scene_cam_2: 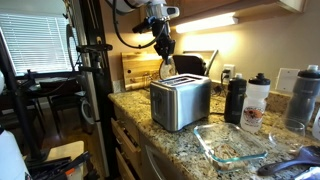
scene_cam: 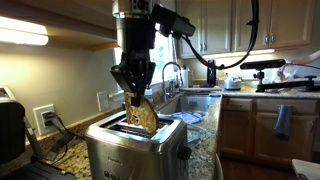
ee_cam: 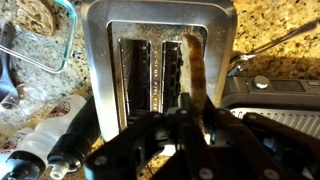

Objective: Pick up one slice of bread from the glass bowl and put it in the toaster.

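Observation:
My gripper (scene_cam: 134,88) is shut on a slice of bread (scene_cam: 142,115), tan with a darker speckled crust, and holds it on edge just above the stainless-steel toaster (scene_cam: 130,150). In the wrist view the slice of bread (ee_cam: 194,68) hangs edge-on over the right slot of the toaster (ee_cam: 100,60), its lower end at the slot mouth. In an exterior view the gripper (scene_cam_2: 166,62) stands over the toaster (scene_cam_2: 180,102) and the slice (scene_cam_2: 167,71) is small beneath it. The glass bowl (ee_cam: 60,45) holds another slice (ee_cam: 35,15).
A glass dish (scene_cam_2: 232,145) lies on the granite counter in front of the toaster. Bottles (scene_cam_2: 236,98) stand beside it. A black appliance (scene_cam: 10,130) and a sink faucet (scene_cam: 172,72) flank the toaster; a grill edge (ee_cam: 275,95) lies at the right.

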Robot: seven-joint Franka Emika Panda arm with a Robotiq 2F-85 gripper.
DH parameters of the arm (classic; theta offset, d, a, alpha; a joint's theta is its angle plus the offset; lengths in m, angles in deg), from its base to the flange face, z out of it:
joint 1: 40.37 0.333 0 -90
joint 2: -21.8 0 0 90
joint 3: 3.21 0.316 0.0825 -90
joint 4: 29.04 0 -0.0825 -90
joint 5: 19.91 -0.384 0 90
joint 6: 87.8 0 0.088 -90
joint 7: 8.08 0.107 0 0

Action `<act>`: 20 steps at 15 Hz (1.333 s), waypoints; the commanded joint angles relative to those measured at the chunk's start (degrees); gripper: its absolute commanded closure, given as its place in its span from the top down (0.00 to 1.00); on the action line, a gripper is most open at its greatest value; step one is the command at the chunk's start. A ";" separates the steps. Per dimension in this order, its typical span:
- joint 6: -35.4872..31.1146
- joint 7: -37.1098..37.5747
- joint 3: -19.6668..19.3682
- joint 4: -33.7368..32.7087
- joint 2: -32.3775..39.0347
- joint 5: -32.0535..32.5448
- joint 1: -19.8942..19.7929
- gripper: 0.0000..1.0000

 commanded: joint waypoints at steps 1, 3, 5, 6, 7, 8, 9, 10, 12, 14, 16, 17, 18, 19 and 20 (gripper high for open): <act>-0.22 1.60 -0.30 0.27 0.13 2.24 -0.07 0.07; -0.28 1.64 -0.50 -0.15 0.79 2.93 -0.24 0.07; -0.18 1.75 -0.75 -0.71 1.58 3.76 -0.44 0.07; -0.14 1.74 -0.95 -1.00 1.97 4.10 -0.51 0.07; -0.04 1.68 -1.17 -1.31 2.29 4.24 -0.55 0.07; 0.05 1.76 -1.35 -1.70 2.62 4.35 -0.59 0.07; 0.25 1.85 -1.46 -2.32 3.11 4.42 -0.62 0.07; 0.43 1.89 -1.55 -2.87 3.57 4.44 -0.64 0.07; 0.67 1.92 -1.67 -4.07 4.57 4.36 -0.52 0.07; 0.88 1.97 -1.77 -5.38 5.67 4.33 -0.38 0.07; 1.04 2.04 -1.95 -6.77 6.91 4.21 -0.32 0.07; 1.08 2.07 -2.10 -7.34 7.53 4.12 -0.32 0.07; 1.04 2.07 -2.25 -7.80 8.07 4.02 -0.30 0.07; 1.07 2.07 -2.44 -8.27 8.62 3.76 -0.29 0.07; 1.04 2.20 -2.60 -8.54 9.02 3.67 -0.24 0.07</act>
